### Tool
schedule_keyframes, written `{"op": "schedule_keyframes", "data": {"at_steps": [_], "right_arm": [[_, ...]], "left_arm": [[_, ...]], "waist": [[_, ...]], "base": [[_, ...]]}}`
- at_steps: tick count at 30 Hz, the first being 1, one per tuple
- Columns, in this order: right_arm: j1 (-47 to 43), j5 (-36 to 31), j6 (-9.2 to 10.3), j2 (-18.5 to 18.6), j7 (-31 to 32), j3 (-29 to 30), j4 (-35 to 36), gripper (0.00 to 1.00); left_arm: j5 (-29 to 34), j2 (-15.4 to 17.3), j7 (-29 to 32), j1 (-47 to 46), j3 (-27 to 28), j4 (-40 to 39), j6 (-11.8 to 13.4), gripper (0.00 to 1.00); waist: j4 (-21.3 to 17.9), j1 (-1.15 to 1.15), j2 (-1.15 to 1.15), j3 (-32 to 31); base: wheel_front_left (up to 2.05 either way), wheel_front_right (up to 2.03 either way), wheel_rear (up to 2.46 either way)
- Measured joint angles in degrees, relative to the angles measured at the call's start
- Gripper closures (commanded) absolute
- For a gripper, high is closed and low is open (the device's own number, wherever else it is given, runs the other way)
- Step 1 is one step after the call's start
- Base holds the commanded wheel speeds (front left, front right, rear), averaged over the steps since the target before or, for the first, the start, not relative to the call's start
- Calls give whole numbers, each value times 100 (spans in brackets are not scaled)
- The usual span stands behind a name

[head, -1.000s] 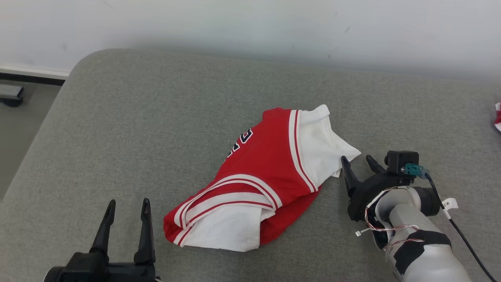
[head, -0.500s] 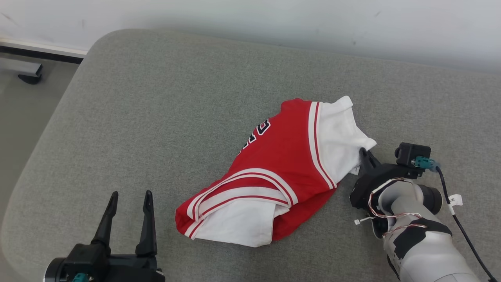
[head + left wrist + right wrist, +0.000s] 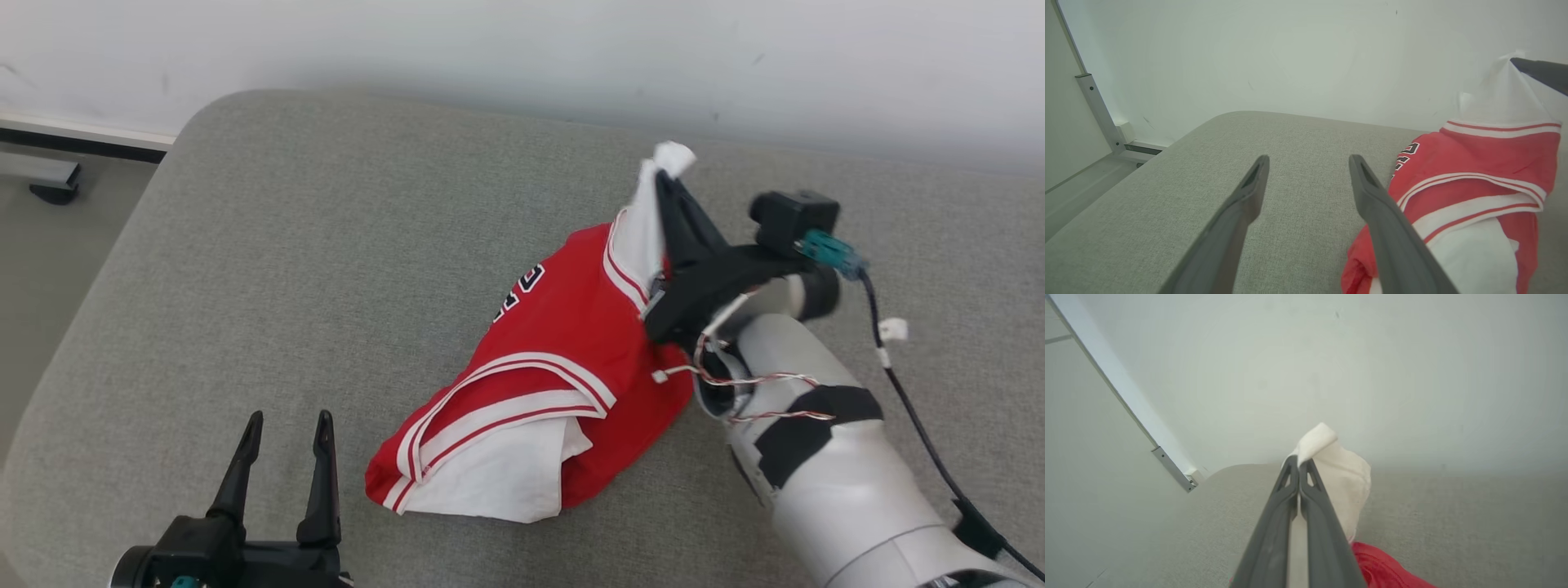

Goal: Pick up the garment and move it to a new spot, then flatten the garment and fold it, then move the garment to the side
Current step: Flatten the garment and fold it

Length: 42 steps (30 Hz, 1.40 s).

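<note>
A second ago my right claw (image 3: pixel 665 181) lay spread just beside the white corner of the garment (image 3: pixel 563 343). Now its fingers are pressed together on that corner and I have raised it, so the white cloth stands in a peak above the grey cushion (image 3: pixel 326 245). The red, striped bulk still lies crumpled on the cushion, near its middle, below my right wrist. My left claw (image 3: pixel 290 416) stays spread and holds nothing, low near the front edge, close to the garment's near hem but apart from it. I judge the pick-up has begun but is not finished: I have only a small bite of thin fabric, and most of the weight is still down. Lifting further may let the corner slip from my pinch.
</note>
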<state>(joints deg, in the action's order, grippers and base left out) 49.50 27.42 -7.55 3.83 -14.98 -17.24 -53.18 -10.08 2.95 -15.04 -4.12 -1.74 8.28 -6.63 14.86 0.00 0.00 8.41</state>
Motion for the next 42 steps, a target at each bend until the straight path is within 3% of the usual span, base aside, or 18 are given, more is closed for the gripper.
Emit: {"op": "schedule_keyframes", "data": {"at_steps": [3, 8, 9, 16, 20, 29, 42], "right_arm": [[126, 280, 0, -71, -1, -568, 303, 100], [135, 1372, 0, -88, 2, -2102, 764, 98], [144, 1471, 0, -100, 7, -2332, 708, 0], [343, 1767, 0, -96, 7, -2874, 209, 0], [375, 1611, 0, -59, 1, -2495, 181, 0], [-402, 1305, 0, 628, 0, -1833, -207, 0], [-778, 1318, 0, 409, 0, -1730, -1149, 0]], "left_arm": [[-8, 0, 0, -1, -44, 30, -3, 0], [-34, -1, 0, -6, -127, 105, -42, 0], [-34, 0, 0, -9, -131, 129, -42, 0], [-42, 0, -1, -5, -15, 132, -42, 0], [-22, -1, 0, 60, 77, 114, -40, 0], [1, -1, 0, 92, 131, 14, -43, 0], [1, -1, 0, 80, 57, -10, -43, 0]], "waist": [[61, 0, 0, -9], [201, 0, 0, -25], [224, 0, 0, -29], [169, -1, 0, -92], [11, 0, 0, -134], [-239, -1, 0, -259], [-137, -1, 0, -76]], "base": [[0, 0, 0], [0, 0, 0], [0, 0, 0], [0, 0, 0], [0, 0, 0], [0, 0, 0], [0, 0, 0]]}}
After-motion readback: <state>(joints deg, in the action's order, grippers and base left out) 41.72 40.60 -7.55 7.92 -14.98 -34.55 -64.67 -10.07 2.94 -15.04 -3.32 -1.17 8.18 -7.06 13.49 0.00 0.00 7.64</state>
